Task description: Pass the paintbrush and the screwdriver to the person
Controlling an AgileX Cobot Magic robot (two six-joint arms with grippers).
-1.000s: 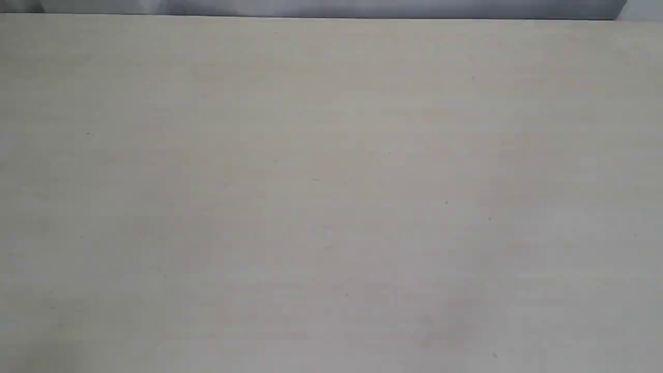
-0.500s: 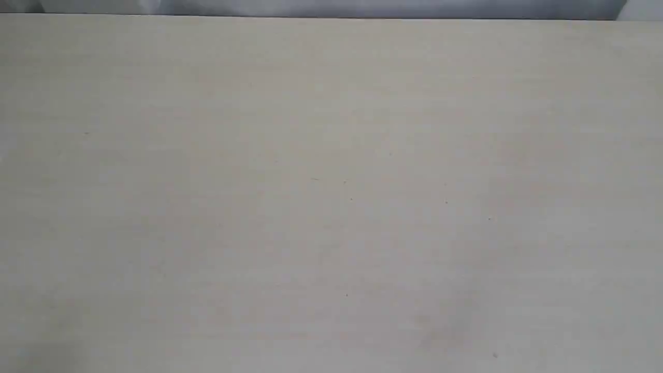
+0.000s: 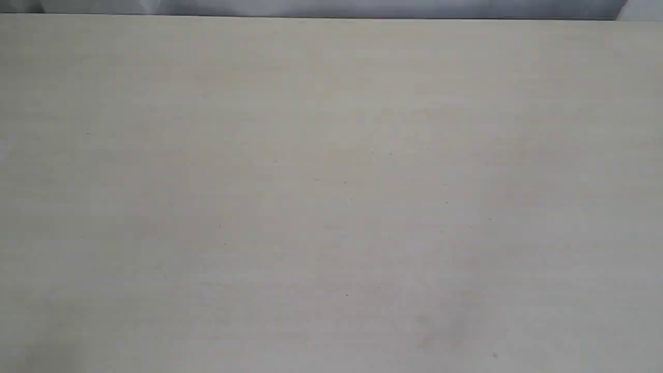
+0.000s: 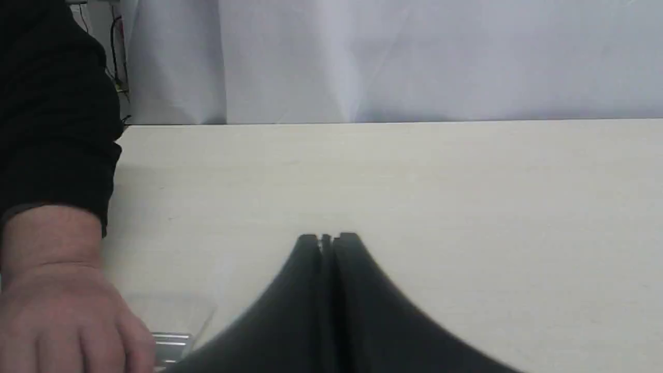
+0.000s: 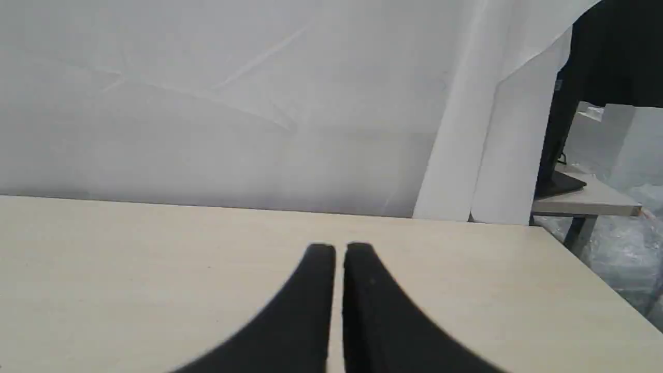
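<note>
The 2 hands are empty: left hand (image 4: 327, 237) pressed together, right hand (image 5: 339, 247) nearly so, with a slit between. The person (image 4: 57, 311) rests on the worktop (image 4: 466, 181) near its side edge, covering what looks like the paintbrush (image 4: 172, 344) ferrule. The screwdriver is unseen. Reaching in now risks pinching the person's fingers.

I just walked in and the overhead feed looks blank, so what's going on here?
Nothing is being held right now. The left gripper is shut and empty above the table. A person's hand in a dark sleeve is beside it, with a silver metal piece showing by the fingers, too little to identify. The right gripper is shut and empty too. The exterior view shows only tabletop.
</note>
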